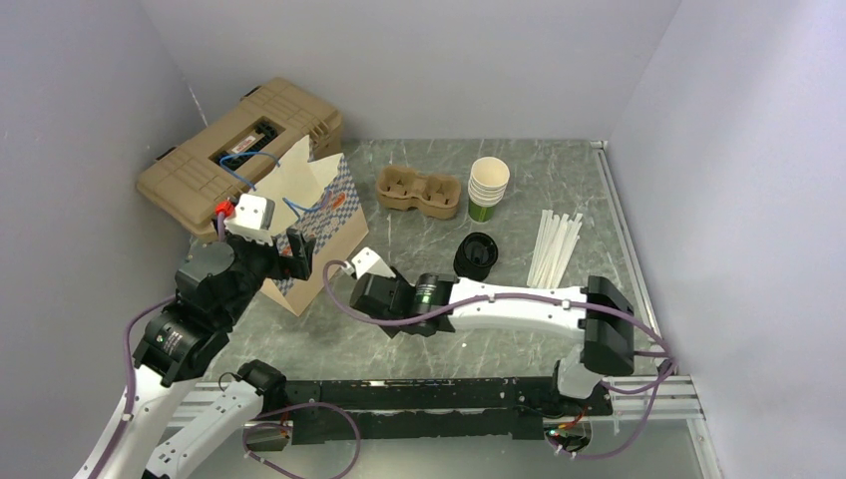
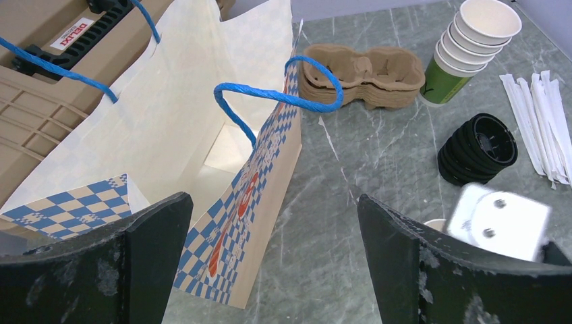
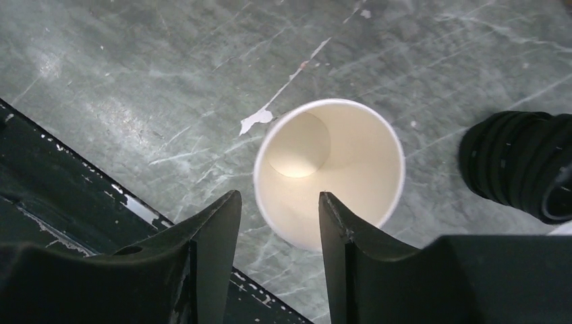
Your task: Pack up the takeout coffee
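The takeout coffee is out of view; only a lone lidless pale paper cup (image 3: 337,155) stands upright on the table. My right gripper (image 3: 276,196) hovers over it, open. The cup's near rim lies between the fingers, one finger over its mouth and the other outside, with gaps on both sides. From above, the right gripper (image 1: 374,299) hides the cup. The blue-chequered paper bag (image 1: 319,200) stands open at the left. My left gripper (image 2: 273,202) is wide open and empty above the bag's (image 2: 168,135) side wall.
A stack of black lids (image 1: 477,255) lies just right of the right gripper. Behind it stand a stack of cream cups (image 1: 488,188) with a green bottom and cardboard carriers (image 1: 419,192). Wrapped straws (image 1: 554,244) lie right. A tan toolbox (image 1: 239,140) sits behind the bag.
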You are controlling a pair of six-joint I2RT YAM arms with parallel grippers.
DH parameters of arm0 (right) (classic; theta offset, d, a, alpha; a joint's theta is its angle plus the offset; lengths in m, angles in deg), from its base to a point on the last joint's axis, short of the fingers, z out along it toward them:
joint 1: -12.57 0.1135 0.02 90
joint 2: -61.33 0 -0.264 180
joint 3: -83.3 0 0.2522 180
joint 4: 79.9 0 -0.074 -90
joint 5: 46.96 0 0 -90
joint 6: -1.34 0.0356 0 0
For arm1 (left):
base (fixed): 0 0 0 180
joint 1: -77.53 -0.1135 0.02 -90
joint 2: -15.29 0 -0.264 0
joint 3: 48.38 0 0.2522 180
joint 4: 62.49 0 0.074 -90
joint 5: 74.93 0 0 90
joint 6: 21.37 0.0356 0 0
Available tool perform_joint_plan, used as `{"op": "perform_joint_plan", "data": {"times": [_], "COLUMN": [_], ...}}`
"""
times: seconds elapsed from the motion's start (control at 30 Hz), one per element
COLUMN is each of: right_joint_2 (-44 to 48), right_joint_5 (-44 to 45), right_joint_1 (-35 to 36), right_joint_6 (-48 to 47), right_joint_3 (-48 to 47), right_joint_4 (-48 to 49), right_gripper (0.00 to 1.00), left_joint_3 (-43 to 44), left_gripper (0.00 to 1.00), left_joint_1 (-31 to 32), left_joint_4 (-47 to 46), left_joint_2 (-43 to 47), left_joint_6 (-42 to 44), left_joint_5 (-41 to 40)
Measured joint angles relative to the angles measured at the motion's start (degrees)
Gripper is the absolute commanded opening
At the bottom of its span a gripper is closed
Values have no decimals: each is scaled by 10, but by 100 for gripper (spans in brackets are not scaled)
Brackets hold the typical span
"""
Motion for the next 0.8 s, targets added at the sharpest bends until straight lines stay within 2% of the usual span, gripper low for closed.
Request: {"op": "perform_joint_plan", "data": {"times": [0.43,0.6,0.8], "right_joint_2": [144,168,186], "right_joint_5": [101,111,93], "right_joint_1": [-19,-83,-192], "right_joint_6": [2,2,2], "right_joint_3": [-50,-49,-5], "right_joint_4": [-60,-83,-75], "right_gripper": [55,54,54], "left_joint_3": [0,-1,-1], "left_gripper": [99,99,100], "left_joint_1": [0,0,0], "left_joint_4": [0,0,0], "left_joint_2": [-4,-4,-6], "left_joint_6": [0,0,0], "left_joint_5": [0,1,1]}}
